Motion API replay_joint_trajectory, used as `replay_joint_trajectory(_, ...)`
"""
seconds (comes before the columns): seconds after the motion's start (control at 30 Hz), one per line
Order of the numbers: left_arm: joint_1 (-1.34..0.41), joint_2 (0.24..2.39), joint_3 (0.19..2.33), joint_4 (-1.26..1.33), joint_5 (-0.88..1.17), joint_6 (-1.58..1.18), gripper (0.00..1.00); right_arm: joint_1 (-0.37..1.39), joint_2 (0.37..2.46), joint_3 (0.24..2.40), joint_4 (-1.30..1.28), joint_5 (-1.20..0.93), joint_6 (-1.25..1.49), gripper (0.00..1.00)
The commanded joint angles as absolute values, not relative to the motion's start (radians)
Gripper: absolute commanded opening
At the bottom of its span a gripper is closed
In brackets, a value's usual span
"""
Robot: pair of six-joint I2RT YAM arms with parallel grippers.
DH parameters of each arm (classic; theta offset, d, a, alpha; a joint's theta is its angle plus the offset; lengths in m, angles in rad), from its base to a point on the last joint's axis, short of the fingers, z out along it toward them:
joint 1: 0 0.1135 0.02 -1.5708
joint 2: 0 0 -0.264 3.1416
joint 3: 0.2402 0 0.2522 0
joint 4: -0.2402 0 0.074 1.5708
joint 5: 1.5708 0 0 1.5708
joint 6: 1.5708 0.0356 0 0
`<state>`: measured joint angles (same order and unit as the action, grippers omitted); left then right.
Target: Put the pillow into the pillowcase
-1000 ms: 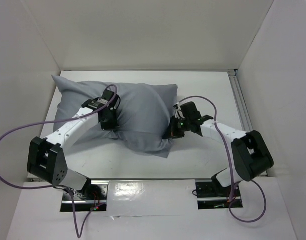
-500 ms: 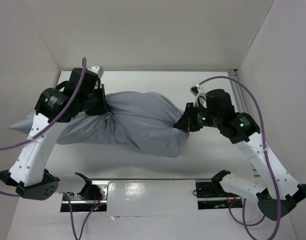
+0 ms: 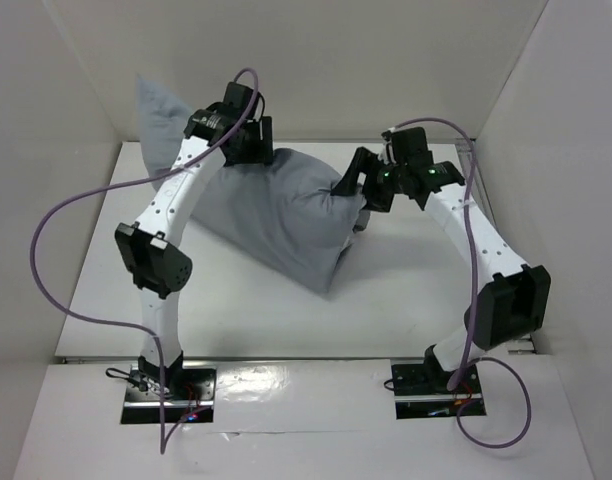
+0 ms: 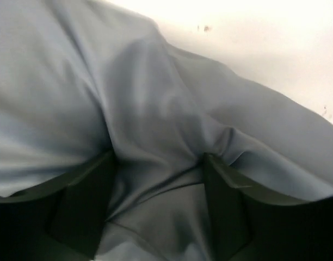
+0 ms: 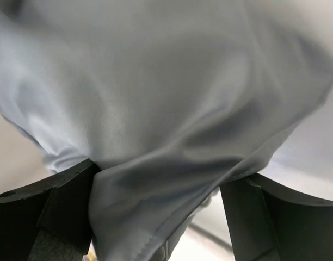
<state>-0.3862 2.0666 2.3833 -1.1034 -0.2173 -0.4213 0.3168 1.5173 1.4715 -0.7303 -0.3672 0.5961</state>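
Stuffed grey pillowcase (image 3: 276, 215) on the table (image 3: 406, 290), one corner up the back wall (image 3: 336, 70). Left gripper (image 4: 156, 157) and right gripper (image 5: 161, 174) gape wide around its cloth.

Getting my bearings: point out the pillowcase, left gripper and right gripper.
pillowcase (image 3: 276, 215): top view, middle of its bulging grey body.
left gripper (image 4: 155, 201): left wrist view, between its spread fingers, on grey cloth.
right gripper (image 5: 161, 212): right wrist view, between its spread fingers.

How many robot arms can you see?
2. The left arm stands on the left, the right arm on the right. Both reach to the grey pillowcase at the back. No others seem hidden.
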Motion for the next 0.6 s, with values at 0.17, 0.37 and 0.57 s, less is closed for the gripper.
replay_joint_trajectory(0.17, -0.488, 1.477, 1.999, -0.781, -0.264, -0.459, 0.68, 0.147, 1.251, 1.362, -0.541, -0.160, 0.661, 0.85)
replay_joint_trajectory(0.37, -0.607, 1.623, 2.017, -0.937, -0.284, -0.448, 0.58, 0.078, 1.046, 1.206, -0.477, -0.093, 0.678, 0.72)
replay_joint_trajectory(0.57, -0.626, 1.701, 1.982, -1.011, -0.312, -0.514, 0.61, 0.090, 1.169, 1.229, -0.661, -0.306, 0.506, 0.72)
